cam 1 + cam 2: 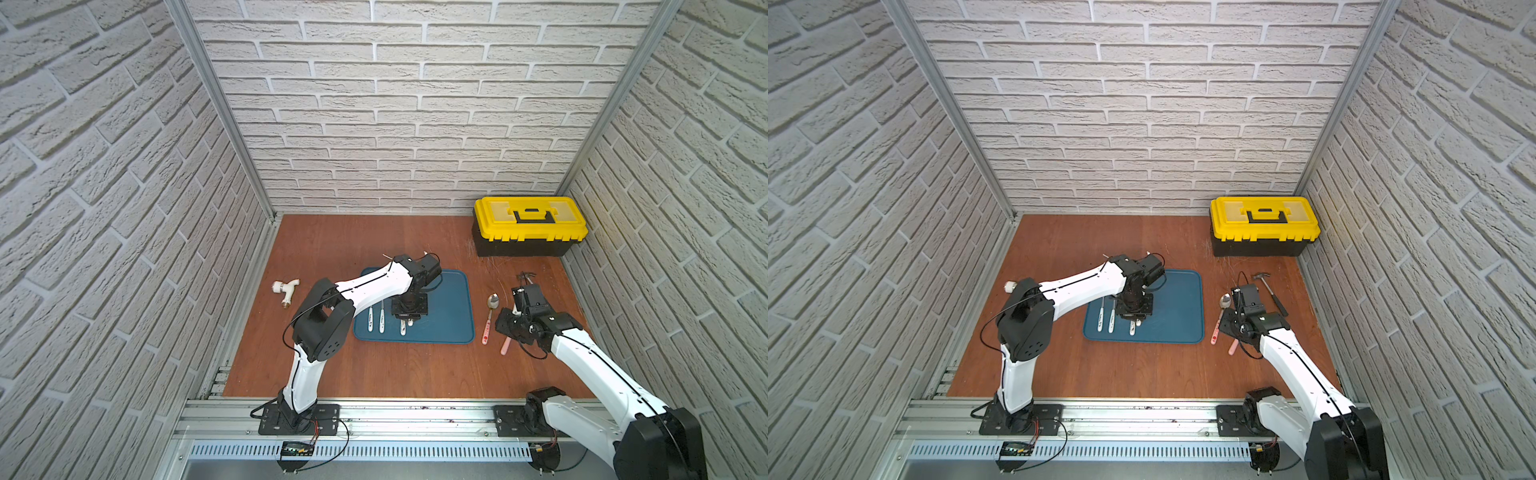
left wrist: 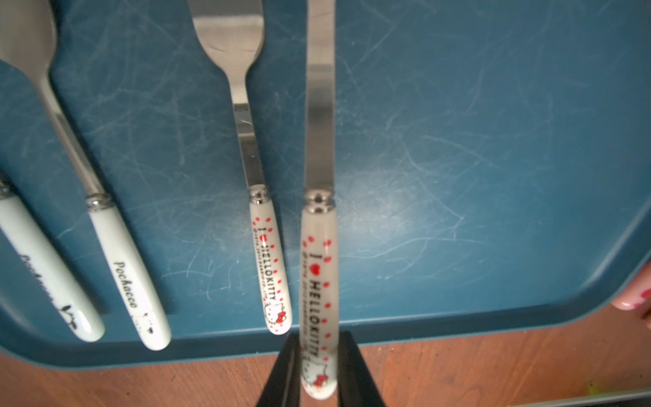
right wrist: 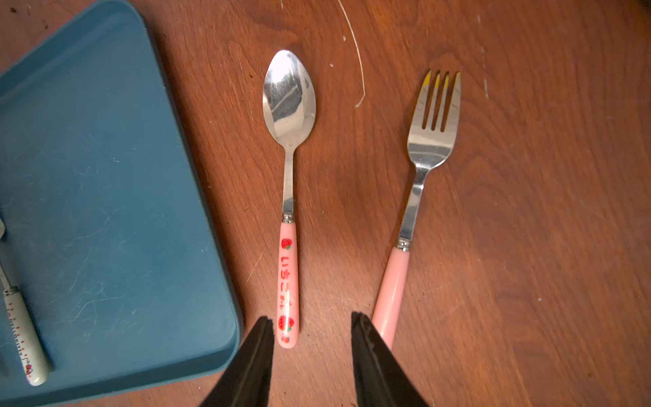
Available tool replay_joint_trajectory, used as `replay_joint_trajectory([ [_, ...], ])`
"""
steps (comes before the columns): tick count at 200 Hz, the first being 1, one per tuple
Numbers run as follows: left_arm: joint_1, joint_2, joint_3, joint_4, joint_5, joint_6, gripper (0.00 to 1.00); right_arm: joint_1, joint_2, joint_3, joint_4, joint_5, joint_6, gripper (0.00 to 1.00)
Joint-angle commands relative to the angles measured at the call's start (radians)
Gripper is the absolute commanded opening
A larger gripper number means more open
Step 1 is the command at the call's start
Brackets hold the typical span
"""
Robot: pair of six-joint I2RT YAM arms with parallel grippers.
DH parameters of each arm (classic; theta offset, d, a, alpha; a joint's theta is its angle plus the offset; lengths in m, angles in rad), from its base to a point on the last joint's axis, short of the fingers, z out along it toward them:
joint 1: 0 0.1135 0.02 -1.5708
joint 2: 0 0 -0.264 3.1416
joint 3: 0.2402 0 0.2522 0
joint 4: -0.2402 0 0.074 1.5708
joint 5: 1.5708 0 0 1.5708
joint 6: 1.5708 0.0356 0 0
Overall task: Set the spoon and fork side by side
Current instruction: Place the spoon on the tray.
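The left end effector (image 2: pixel 318 338) is clamped narrow on the tail of a Hello Kitty utensil (image 2: pixel 318 246). It hangs over the blue tray (image 2: pixel 458 176), just beside the Hello Kitty fork (image 2: pixel 252 158) that lies in the lower middle of the frame. The utensil's head runs off the top edge, so whether it is the spoon cannot be told, though the matching handle suggests it. The hold is far back on a glossy handle, so the piece may swivel or slide as it goes down. It could then land crossed over the fork or nudge it askew. Two Pochacco utensils (image 2: pixel 126 275) lie close at lower left, leaving little room that way, and the tray's raised rim sits right under the grip. The right end effector (image 3: pixel 310 317) stands half open and empty, low over the counter (image 3: pixel 528 211) between the strawberry spoon (image 3: pixel 289 197) and the pink fork (image 3: pixel 412 211). Any sweep there could scatter that pair. A yellow toolbox (image 1: pixel 530 226) and a white pipe fitting (image 1: pixel 286 291) sit well clear.
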Motion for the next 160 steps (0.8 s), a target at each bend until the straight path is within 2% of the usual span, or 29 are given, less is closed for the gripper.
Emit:
replay_joint_trajectory([
  [1,-0.026,0.026,0.031,-0.018,0.021,-0.042,0.15,-0.008,-0.007,-0.001,0.001,0.004,-0.006,0.42],
  [97,-0.041,0.069,0.0,0.024,0.018,-0.111,0.14,-0.018,-0.038,-0.02,-0.008,-0.007,-0.038,0.42],
  [160,-0.025,0.096,0.027,0.016,0.017,-0.078,0.14,-0.041,-0.058,-0.031,-0.016,-0.017,-0.061,0.42],
])
